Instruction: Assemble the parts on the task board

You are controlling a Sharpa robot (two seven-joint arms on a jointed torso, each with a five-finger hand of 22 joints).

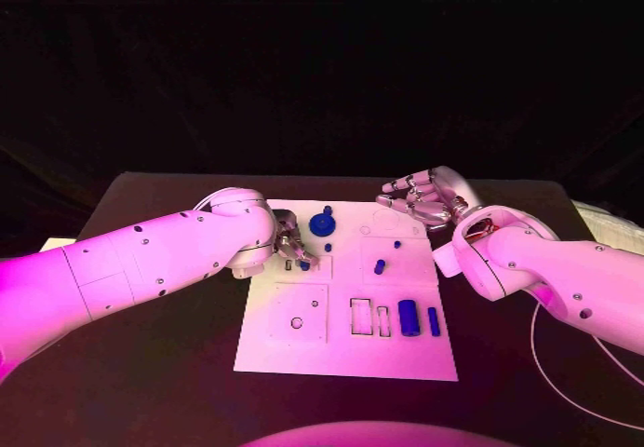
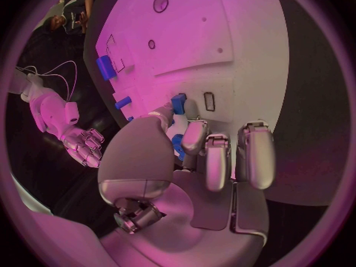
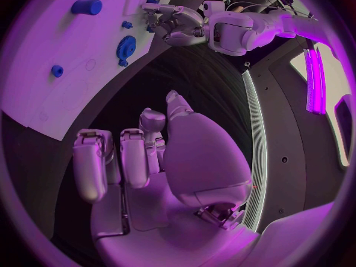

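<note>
At about ten o'clock on the task board (image 1: pixel 275 349), the left hand (image 1: pixel 286 244) pinches a small blue part (image 2: pixel 178 105) just beside a narrow slot (image 2: pixel 209 101). Best to square the part over that slot and press straight down. Out at one o'clock, the right hand (image 1: pixel 422 197) hovers curled and empty.

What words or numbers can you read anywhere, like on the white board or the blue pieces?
None can be read.
The task board carries only outlined shapes and holes, no letters.
The blue parts, such as the gear and the cylinder, are plain.
The left robot hand and right robot hand show no readable label; the dark dots on the arms are not text.
</note>
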